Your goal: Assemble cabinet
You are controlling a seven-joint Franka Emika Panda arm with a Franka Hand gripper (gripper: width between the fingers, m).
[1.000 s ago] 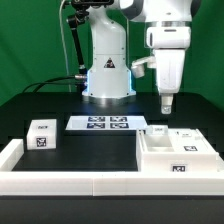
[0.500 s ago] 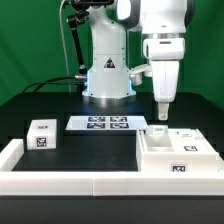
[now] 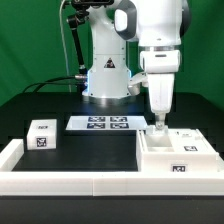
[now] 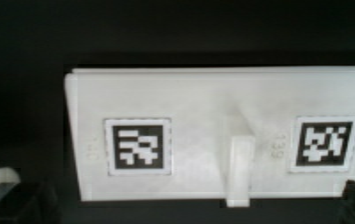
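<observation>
The white cabinet body stands at the exterior view's right, with tags on its front and top. My gripper hangs behind it, where a small tagged white piece sits, mostly hidden behind the fingers. The wrist view looks straight down on a white panel with two tags and a narrow raised rib. My gripper looks open and empty; only dark finger edges show at the frame's sides. A smaller white tagged block sits at the exterior view's left.
The marker board lies in the middle in front of the robot base. A low white border rail runs along the front and up the left side. The table top is black.
My gripper has moved down and toward the exterior view's left, toward the small white piece behind the cabinet body. The parts have not moved.
</observation>
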